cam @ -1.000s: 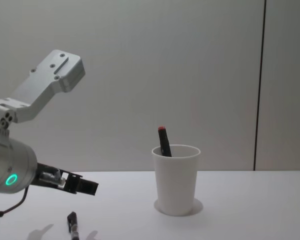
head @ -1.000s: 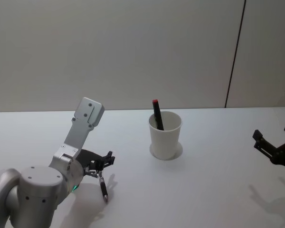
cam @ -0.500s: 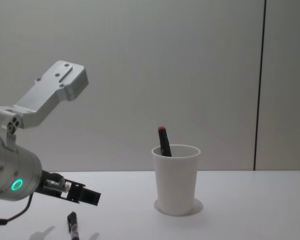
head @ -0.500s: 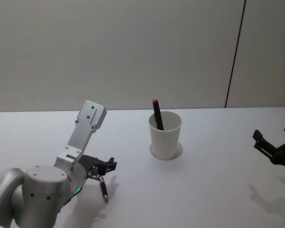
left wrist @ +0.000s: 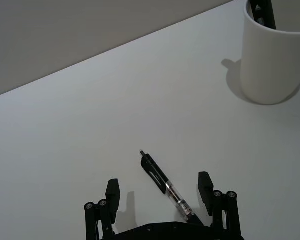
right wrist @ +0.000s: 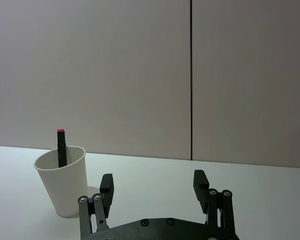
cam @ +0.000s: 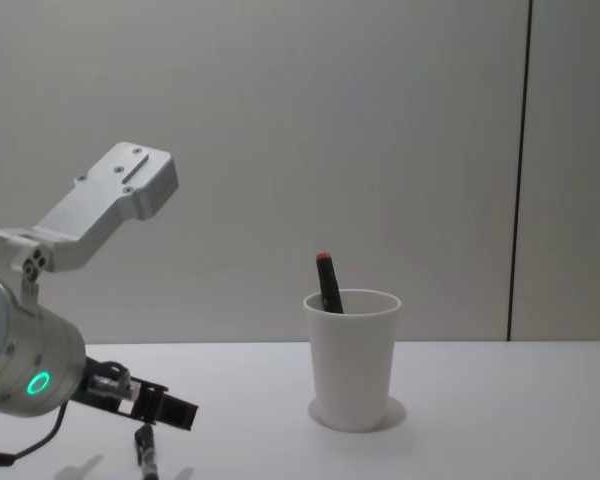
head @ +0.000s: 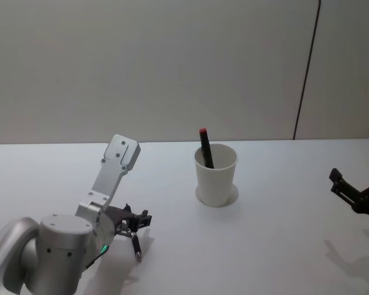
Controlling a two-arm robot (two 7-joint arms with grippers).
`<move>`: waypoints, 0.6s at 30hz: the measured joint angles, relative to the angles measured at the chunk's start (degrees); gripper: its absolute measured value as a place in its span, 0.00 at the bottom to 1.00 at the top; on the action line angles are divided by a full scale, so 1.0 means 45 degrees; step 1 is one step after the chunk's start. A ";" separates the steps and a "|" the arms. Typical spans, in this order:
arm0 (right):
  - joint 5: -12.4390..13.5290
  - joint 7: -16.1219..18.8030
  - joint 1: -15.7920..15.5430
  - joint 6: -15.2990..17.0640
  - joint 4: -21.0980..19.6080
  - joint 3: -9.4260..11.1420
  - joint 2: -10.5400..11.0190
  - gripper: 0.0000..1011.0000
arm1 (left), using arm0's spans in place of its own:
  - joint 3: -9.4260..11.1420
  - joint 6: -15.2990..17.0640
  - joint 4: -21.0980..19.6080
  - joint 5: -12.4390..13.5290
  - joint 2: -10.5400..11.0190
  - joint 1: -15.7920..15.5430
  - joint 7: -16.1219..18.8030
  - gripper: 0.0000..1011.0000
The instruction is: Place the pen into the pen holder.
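Observation:
A black pen [head: 136, 247] [left wrist: 165, 184] [cam: 146, 451] with a clear barrel lies flat on the white table at the near left. My left gripper [head: 135, 222] [left wrist: 159, 192] [cam: 170, 410] is open, low over the table, its fingers on either side of the pen without touching it. The pen holder [head: 216, 174] [cam: 353, 358] [left wrist: 272, 56] [right wrist: 62, 179], a white paper cup, stands upright mid-table with a dark red-tipped marker [head: 205, 147] [cam: 328, 284] in it. My right gripper [head: 357, 195] [right wrist: 154, 188] hovers open at the far right, holding nothing.
The white table [head: 277, 239] stretches between the cup and the right gripper. A grey wall with a dark vertical seam [head: 305, 67] stands behind the table.
My left gripper has lowered toward the table and stayed open over the pen. The pen, the cup and the right gripper have not moved.

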 joint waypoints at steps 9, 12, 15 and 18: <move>0.0000 0.0000 0.0001 0.0000 0.0000 0.0000 0.0001 0.99 | -0.0072 0.0222 0.0285 0.0131 -0.0159 -0.0059 0.0103 0.99; 0.0000 0.0000 0.0000 0.0000 0.0000 -0.0001 0.0000 0.99 | -0.0093 0.0265 0.0372 0.0194 -0.0202 -0.0086 0.0103 0.99; 0.0000 0.0000 0.0000 0.0000 0.0000 0.0000 0.0000 0.99 | -0.0112 0.0308 0.0453 0.0264 -0.0242 -0.0112 0.0084 0.99; 0.0000 0.0000 0.0000 0.0000 0.0000 0.0000 0.0000 0.99 | -0.0130 0.0351 0.0531 0.0339 -0.0281 -0.0142 0.0027 0.99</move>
